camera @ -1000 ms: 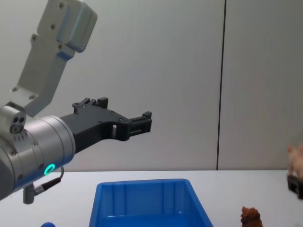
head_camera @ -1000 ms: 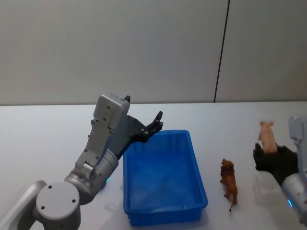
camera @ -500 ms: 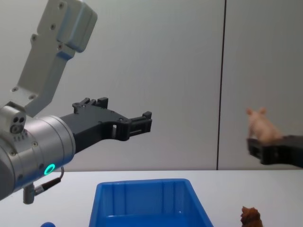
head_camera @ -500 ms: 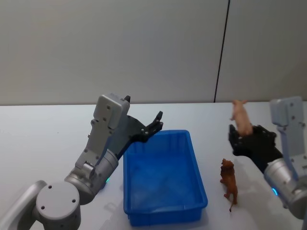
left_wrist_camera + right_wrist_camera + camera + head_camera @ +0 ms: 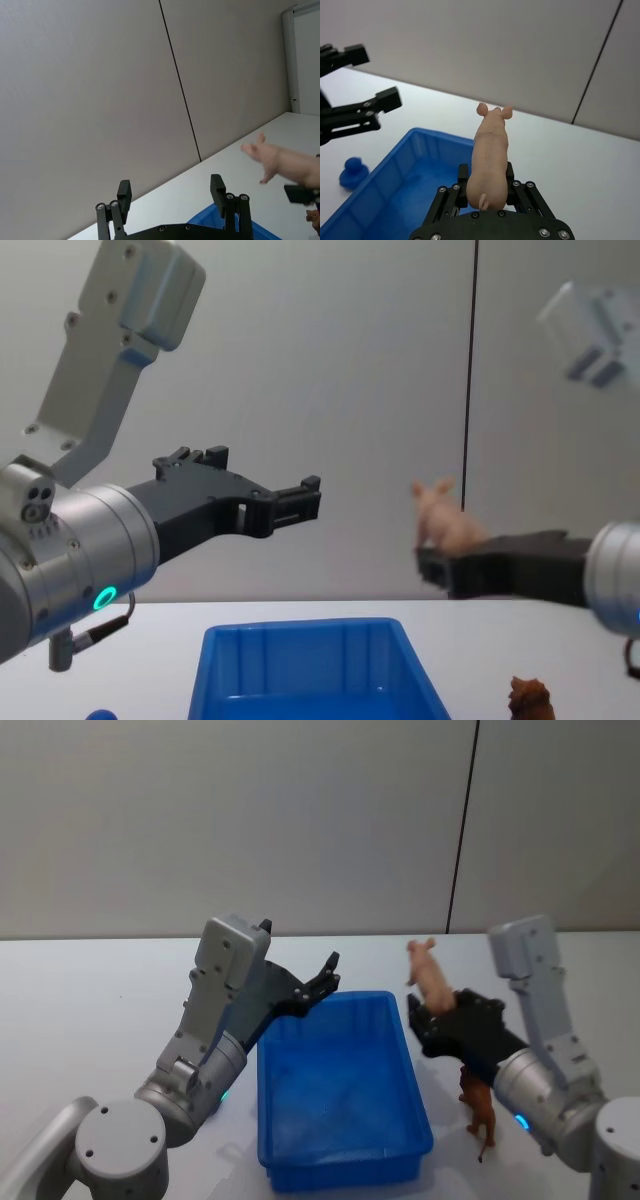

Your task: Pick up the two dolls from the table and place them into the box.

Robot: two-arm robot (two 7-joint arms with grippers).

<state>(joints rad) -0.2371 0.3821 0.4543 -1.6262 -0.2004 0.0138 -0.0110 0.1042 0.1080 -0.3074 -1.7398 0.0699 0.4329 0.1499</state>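
My right gripper [image 5: 432, 1016] is shut on a pink pig doll [image 5: 430, 974], held upright in the air just above the right rim of the blue box [image 5: 335, 1162]. The right wrist view shows the pig doll [image 5: 490, 155] clamped between the jaws, with the box [image 5: 395, 167] below. A reddish-brown animal doll [image 5: 478, 1105] stands on the white table [image 5: 90, 1010] right of the box. A small blue doll [image 5: 352, 171] sits on the table by the box's left side. My left gripper [image 5: 325, 978] hovers open over the box's far left corner.
A grey wall with a dark vertical seam [image 5: 460, 830] rises behind the table. The box's inside looks bare. The right arm's forearm [image 5: 545, 1090] hangs over the reddish-brown doll.
My right gripper has carried the pink pig doll leftward and up, from the table's far right to the box's right rim. The left arm has not moved.
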